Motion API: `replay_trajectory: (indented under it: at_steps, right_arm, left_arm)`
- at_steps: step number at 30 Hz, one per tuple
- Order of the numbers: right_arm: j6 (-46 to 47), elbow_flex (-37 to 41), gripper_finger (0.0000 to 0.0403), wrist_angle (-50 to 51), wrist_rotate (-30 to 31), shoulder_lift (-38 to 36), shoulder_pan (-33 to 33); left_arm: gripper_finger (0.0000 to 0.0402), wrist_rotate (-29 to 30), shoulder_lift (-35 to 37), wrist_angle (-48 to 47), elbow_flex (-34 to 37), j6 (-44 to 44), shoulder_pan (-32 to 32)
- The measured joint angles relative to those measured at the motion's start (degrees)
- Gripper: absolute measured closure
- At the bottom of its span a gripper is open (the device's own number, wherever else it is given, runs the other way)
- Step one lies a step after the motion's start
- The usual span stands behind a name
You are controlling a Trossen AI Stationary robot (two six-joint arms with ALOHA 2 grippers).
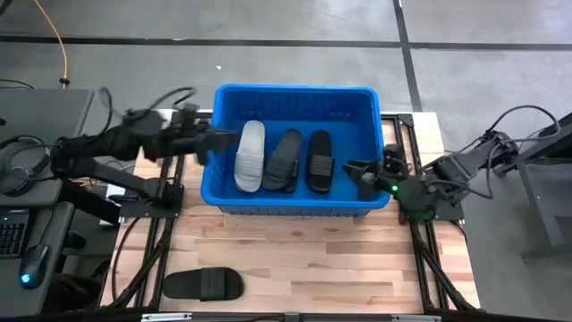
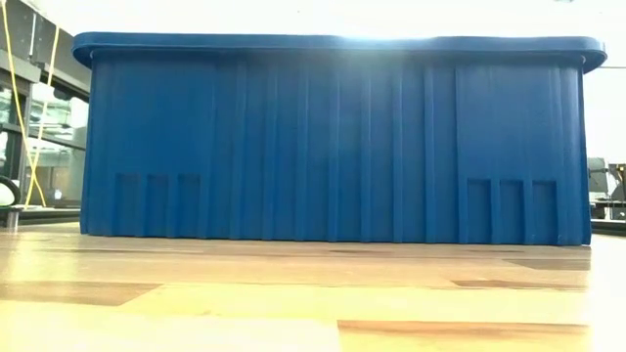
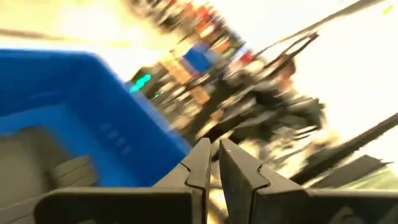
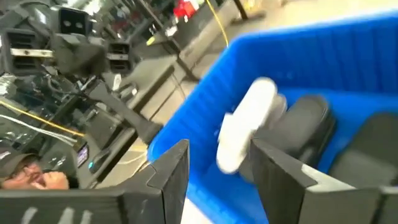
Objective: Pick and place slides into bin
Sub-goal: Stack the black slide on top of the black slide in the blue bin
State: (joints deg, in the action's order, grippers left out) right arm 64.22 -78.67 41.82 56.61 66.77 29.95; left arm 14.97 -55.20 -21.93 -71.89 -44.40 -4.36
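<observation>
The blue bin (image 1: 295, 97) stands at the table's far middle and fills the low view (image 2: 333, 147). In it lie a white slide (image 1: 250, 156), a dark grey slide (image 1: 284, 159) and a black slide (image 1: 320, 161), side by side. In the right wrist view the white slide (image 4: 249, 124) lies beside the dark grey slide (image 4: 305, 121). Another black slide (image 1: 204, 283) lies flat on the table near its front left. My left gripper (image 1: 225, 138) is shut and empty over the bin's left rim. My right gripper (image 1: 359, 175) is open and empty above the bin's right end.
The wooden table top (image 1: 295, 259) shows bare in front of the bin. Dark frame rails (image 1: 152, 250) run along the table's left and right sides. Desks with gear stand left of the table (image 1: 36, 224). A person shows beyond the table in the right wrist view (image 4: 25, 177).
</observation>
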Motion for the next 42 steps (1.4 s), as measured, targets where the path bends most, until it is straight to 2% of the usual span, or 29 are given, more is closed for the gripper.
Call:
replay_trajectory:
  at_steps: [2,6,9,14,22,27,32,37,42]
  right_arm:
    - [2.4,0.0,0.0247,-0.2,-4.5,1.2,-1.0]
    - [4.2,0.1,0.0249,-1.9,-14.0,3.3,0.0]
    - [5.5,0.1,0.0249,-3.1,-20.3,4.4,2.7]
    - [12.1,0.1,0.0249,-7.3,-22.7,7.3,7.1]
    - [24.5,0.1,0.0249,-13.6,-21.7,16.6,14.0]
    - [31.1,0.1,0.0249,-26.9,-16.5,24.1,17.4]
    - [38.0,0.1,0.0249,-40.2,-16.2,31.8,18.1]
    - [37.5,0.1,0.0249,-54.1,-13.6,38.4,18.5]
    - [37.5,0.1,0.0249,-62.5,-13.6,43.1,18.5]
  left_arm:
    - [0.0378,-1.1,5.8,7.6,7.1,0.8,1.0]
    - [0.0378,-4.6,14.3,11.4,15.5,1.9,2.6]
    - [0.0378,-8.7,18.3,12.3,17.4,3.1,3.9]
    - [0.0378,-12.1,22.5,11.0,17.5,6.6,4.8]
    - [0.0378,-12.4,27.8,3.3,17.5,8.0,4.8]
    - [0.0378,-12.3,29.4,2.0,17.5,8.0,4.8]
    - [0.0378,-12.7,29.7,1.3,17.5,8.0,4.8]
    - [0.0378,-13.1,29.7,1.1,17.5,7.7,4.8]
    - [0.0378,-13.1,29.7,1.1,17.5,5.9,4.8]
